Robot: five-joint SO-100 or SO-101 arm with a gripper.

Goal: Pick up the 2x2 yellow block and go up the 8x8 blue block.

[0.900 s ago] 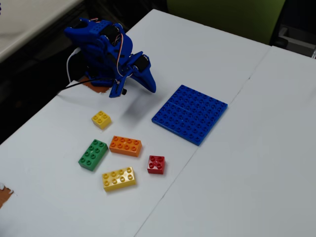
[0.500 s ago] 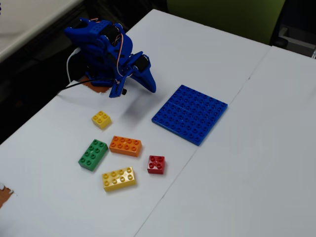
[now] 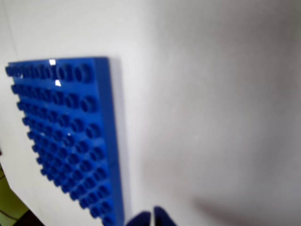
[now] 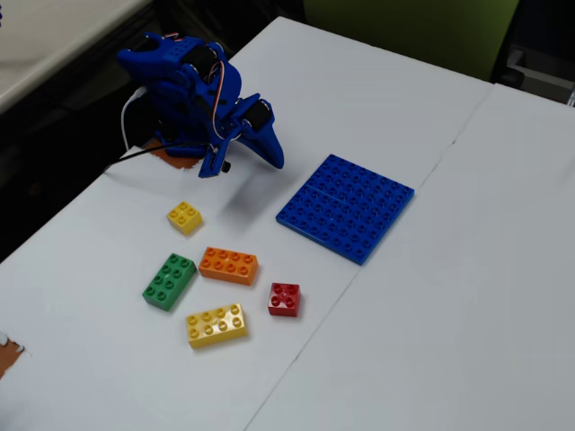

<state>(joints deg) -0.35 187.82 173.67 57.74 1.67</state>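
Note:
The 2x2 yellow block (image 4: pixel 184 216) lies flat on the white table, left of centre in the fixed view; the wrist view does not show it. The 8x8 blue block (image 4: pixel 346 206) lies flat to its right and fills the left half of the wrist view (image 3: pixel 66 136). The blue arm is folded low at the back left. Its gripper (image 4: pixel 274 160) points down toward the table between the two, above and right of the yellow block and touching neither. In the wrist view its fingertips (image 3: pixel 152 219) stand together at the bottom edge, shut on nothing.
In front of the yellow block lie an orange brick (image 4: pixel 228 265), a green brick (image 4: pixel 169 281), a long yellow brick (image 4: pixel 216 325) and a red brick (image 4: pixel 284 299). The table's left edge (image 4: pixel 54 229) drops off close by. White tabletop stretches right of the baseplate.

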